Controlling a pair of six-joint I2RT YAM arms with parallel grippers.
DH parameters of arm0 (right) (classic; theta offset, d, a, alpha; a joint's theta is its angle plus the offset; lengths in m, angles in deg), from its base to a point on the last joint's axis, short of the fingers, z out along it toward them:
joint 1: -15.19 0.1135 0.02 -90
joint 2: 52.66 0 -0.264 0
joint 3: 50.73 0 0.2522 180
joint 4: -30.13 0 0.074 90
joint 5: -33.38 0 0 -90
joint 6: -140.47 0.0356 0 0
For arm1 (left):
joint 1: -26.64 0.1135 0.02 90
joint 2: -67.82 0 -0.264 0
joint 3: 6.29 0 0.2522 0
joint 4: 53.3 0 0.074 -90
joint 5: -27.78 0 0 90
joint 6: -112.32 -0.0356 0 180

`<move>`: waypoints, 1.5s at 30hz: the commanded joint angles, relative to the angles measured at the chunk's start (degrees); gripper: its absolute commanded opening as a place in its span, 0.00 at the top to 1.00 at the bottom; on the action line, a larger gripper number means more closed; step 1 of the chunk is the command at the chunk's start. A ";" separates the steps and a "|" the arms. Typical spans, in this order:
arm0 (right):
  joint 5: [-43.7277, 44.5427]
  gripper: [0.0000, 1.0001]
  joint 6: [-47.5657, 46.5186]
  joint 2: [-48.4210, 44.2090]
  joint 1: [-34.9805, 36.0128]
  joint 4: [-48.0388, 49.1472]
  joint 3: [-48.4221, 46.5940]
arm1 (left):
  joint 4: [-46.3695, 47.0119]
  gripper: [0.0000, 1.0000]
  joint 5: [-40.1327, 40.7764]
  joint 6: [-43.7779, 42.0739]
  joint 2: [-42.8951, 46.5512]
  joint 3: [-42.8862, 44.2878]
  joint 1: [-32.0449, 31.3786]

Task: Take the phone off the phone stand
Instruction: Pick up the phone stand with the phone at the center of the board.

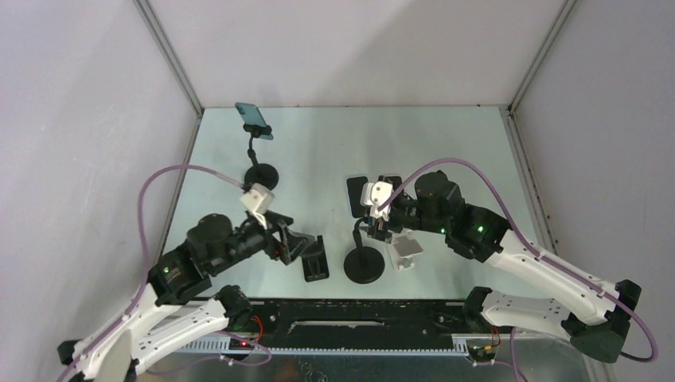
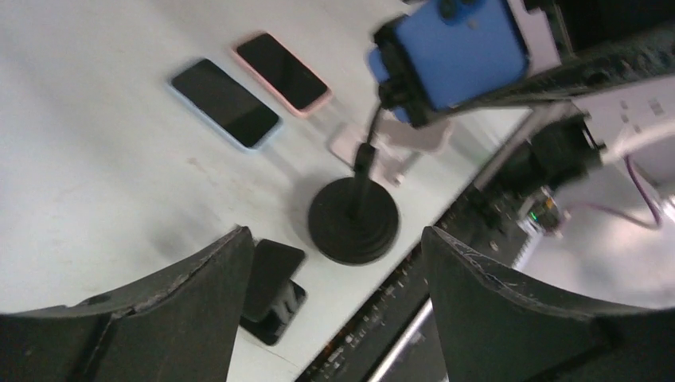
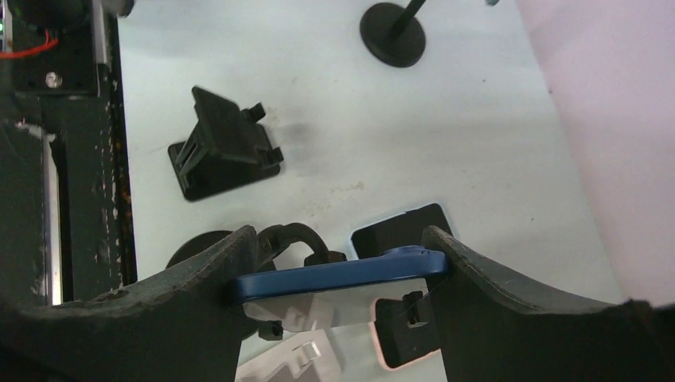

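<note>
- We see the right gripper (image 3: pixel 341 247) clamped on the blue phone (image 3: pixel 342 274), one finger against either edge.
- The phone sits in the clamp on top of the phone stand (image 1: pixel 364 264), whose round base stands near the front of the table (image 1: pixel 446 151).
- The left gripper (image 2: pixel 336 235) hangs with its jaws apart and nothing between them, just beside a black folding stand (image 1: pixel 316 259).
- Two other phones (image 2: pixel 225 102) lie flat beyond the stand.
</note>
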 commanded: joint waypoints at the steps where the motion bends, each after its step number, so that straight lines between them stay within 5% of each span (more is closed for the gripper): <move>1: -3.46 1.00 -1.41 -5.28 0.42 11.20 3.05 | 8.47 0.15 1.40 1.37 -1.09 -3.69 -8.31; 5: -5.78 1.00 -1.20 -8.32 0.41 12.10 6.68 | 16.37 0.13 9.96 -1.78 -0.47 -7.76 -20.21; 13: -12.44 1.00 -0.48 -13.31 0.20 9.43 9.93 | 32.58 0.13 15.38 -13.68 -2.95 -16.37 -30.80; 25: -18.98 1.00 1.84 -17.16 0.50 9.57 13.27 | 45.02 0.20 20.42 -26.19 -14.96 -17.50 -31.26; 37: -22.74 1.00 2.16 -19.95 0.66 10.75 14.57 | 46.29 0.23 2.25 -22.78 -16.17 -17.46 -31.27; 45: -24.10 1.00 2.47 -20.92 0.65 11.40 14.59 | 47.64 0.20 2.06 -20.11 -16.39 -19.74 -31.28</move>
